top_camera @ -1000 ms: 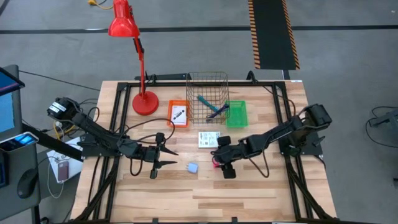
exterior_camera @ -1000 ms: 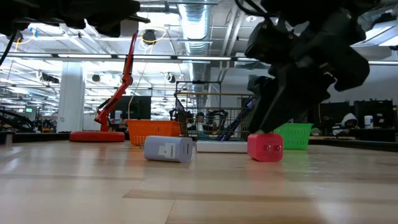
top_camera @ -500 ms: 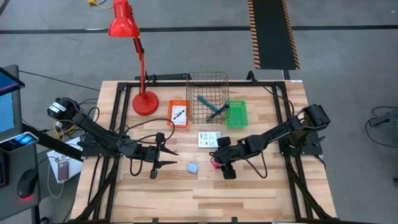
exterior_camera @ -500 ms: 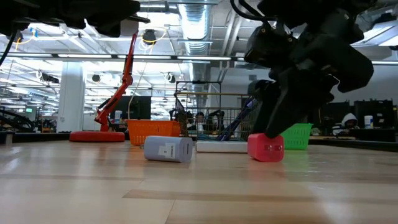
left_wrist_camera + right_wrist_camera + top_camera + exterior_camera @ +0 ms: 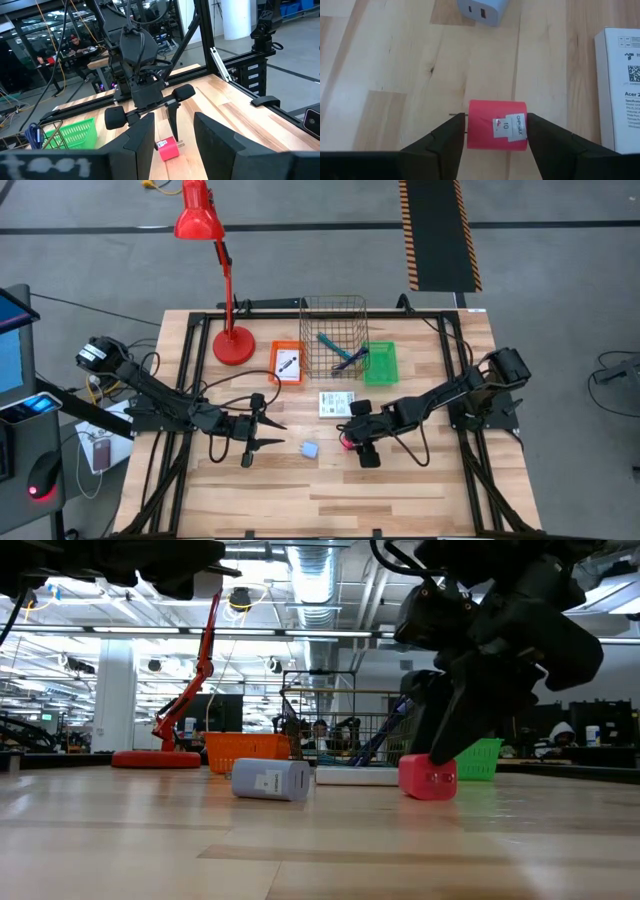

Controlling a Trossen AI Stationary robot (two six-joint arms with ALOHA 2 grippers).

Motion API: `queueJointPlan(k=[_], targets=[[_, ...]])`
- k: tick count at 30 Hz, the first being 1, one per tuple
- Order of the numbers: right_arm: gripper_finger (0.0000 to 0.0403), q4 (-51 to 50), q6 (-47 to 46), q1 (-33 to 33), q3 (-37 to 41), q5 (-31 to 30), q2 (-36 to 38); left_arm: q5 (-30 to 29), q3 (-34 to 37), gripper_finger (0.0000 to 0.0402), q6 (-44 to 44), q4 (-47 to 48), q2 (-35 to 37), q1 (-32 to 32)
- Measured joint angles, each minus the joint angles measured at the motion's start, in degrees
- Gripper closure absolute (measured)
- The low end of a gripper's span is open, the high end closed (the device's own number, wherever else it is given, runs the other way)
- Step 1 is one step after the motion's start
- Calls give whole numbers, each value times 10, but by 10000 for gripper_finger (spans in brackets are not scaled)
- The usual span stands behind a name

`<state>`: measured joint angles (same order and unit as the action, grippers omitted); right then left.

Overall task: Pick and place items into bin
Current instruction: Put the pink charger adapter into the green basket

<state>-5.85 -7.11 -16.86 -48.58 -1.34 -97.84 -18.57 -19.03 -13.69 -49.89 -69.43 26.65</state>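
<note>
The pink-red block [image 5: 497, 131] lies on its side on the table, also seen in the high view [image 5: 347, 443] and the low view [image 5: 428, 777]. My right gripper [image 5: 496, 142] is open and low over it, with one finger on each side. The blue-grey block [image 5: 310, 449] lies just to its left. A white printed card [image 5: 337, 404] lies flat behind them. Another card sits in the orange tray [image 5: 287, 363]. Both pens [image 5: 340, 352] stand slanted in the wire basket [image 5: 334, 330]. My left gripper [image 5: 262, 433] waits open, left of the blocks. My right gripper comes down from above, slanting from the table's right. Its fingers [image 5: 447, 142] stand close against the block's two opposite sides [image 5: 472, 131]. Whether they touch it, I cannot tell. The block rests on the table.
A red desk lamp [image 5: 232, 340] stands at the far left of the table. A green tray [image 5: 380, 363] sits right of the wire basket. Bare wood lies along the near edge in front of both grippers.
My right gripper has shifted a little toward the table's right around the pink-red block. The block has stayed where it lay.
</note>
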Motion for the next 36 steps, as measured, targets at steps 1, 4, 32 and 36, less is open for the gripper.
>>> queueJointPlan(k=[1,4,32,36], targets=[[206,-1,0,0,0,0,0,0,0,274,0,0,0,0],[221,-4,0,0,0,0,0,0,0,274,0,0,0,0],[240,-156,-3,18,-65,-23,97,1,0,274,0,0,0,0],[242,-246,11,37,-98,-51,123,2,0,274,0,0,0,0]])
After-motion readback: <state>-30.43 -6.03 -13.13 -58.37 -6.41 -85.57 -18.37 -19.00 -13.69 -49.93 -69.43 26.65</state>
